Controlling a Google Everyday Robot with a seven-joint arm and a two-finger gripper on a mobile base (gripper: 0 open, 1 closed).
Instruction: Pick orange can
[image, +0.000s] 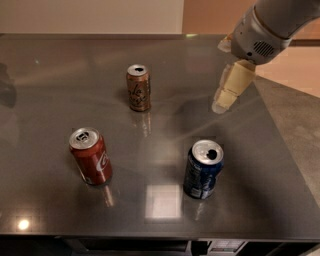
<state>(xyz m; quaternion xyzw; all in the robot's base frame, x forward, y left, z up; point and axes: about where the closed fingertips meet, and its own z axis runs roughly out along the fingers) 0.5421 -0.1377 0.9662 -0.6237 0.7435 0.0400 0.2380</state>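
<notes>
The orange can (138, 88) is a slim bronze can with pale script and a silver top. It stands upright on the grey table (60, 65), left of centre toward the back. My gripper (225, 100) hangs from the arm at the upper right, above the table and well to the right of the orange can, not touching anything. One cream finger (232, 86) shows, pointing down and left.
A red cola can (90, 156) stands at the front left. A dark blue can (202, 169) stands at the front right, below the gripper. The table's right edge runs diagonally past the arm, with floor beyond it.
</notes>
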